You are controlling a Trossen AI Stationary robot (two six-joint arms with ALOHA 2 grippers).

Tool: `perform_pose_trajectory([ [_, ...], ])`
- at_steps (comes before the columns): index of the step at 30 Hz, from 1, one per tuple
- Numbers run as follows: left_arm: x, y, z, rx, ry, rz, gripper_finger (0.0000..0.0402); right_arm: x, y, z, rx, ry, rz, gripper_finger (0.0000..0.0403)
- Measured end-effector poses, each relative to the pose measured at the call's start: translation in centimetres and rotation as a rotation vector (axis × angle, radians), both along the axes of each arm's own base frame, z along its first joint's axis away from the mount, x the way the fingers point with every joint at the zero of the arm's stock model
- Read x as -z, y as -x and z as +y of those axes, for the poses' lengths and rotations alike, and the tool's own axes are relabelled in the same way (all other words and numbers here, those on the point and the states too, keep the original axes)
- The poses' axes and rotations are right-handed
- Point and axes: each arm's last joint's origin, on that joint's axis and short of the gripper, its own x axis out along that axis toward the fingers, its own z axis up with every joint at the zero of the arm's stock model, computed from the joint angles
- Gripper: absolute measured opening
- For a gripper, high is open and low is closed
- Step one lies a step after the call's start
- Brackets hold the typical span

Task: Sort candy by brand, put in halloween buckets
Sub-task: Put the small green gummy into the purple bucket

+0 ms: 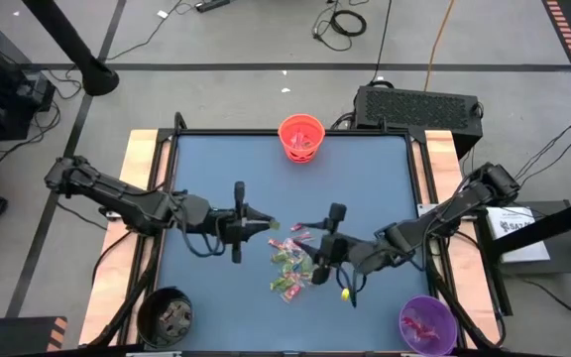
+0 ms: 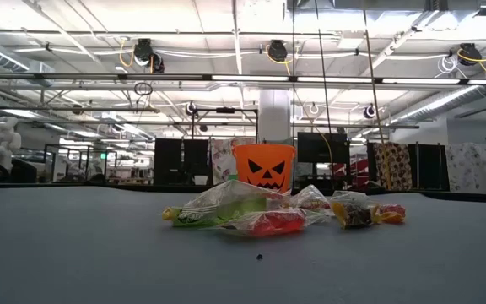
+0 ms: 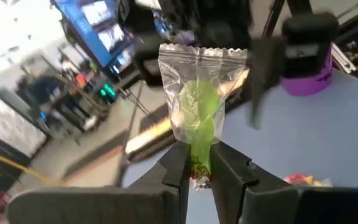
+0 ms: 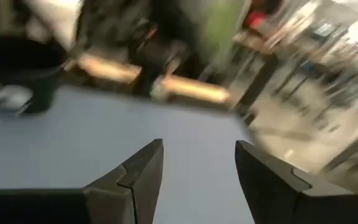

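A pile of candy [image 1: 290, 263] in green, red and pink wrappers lies on the blue table; the low view shows the candy pile [image 2: 260, 211] too. My left gripper [image 1: 264, 226] hovers just left of the pile, shut on one green candy [image 3: 197, 109] in a clear wrapper. My right gripper [image 1: 315, 260] hangs over the pile's right side, and its wrist view shows this gripper [image 4: 197, 155] open with nothing between the fingers. The orange bucket [image 1: 301, 137] stands at the far edge, the black bucket [image 1: 165, 315] near left, the purple bucket [image 1: 426, 323] near right. My left gripper pinches one end of the green candy's wrapper [image 3: 196, 163] between its two fingers. The fingers come about level from the table's left. The candy sticks out past the fingertips along their line, crimped far end [image 3: 202, 56] foremost, lifted clear of the table.
The table has raised wooden side rails [image 1: 139, 178]. A yellow tag hangs on my right arm's cable. Bare blue surface stretches between the pile and the orange bucket [image 2: 264, 166].
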Motion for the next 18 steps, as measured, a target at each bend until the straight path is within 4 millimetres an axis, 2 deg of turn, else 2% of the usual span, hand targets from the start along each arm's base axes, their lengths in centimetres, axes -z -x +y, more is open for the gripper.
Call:
perform_pose_trajectory([
  [3,0.8,-0.7,-0.2,-0.002,0.002,0.027,0.0055,-1.1,-0.4,-0.6,-0.009,0.051,-0.062,0.0194],
  [8,1.9,-1.7,-0.6,-0.001,-0.004,0.046,0.0055,-2.3,-1.1,-1.4,-0.133,0.053,-0.154,0.0217],
  [13,2.2,-2.5,-0.8,-0.002,0.006,0.012,0.0055,-2.0,-1.9,-2.7,-0.191,-0.011,-0.153,0.0251],
  [18,2.2,-2.6,-0.8,-0.001,0.009,0.005,0.0055,-2.0,-2.1,-3.0,-0.236,-0.044,-0.159,0.0259],
])
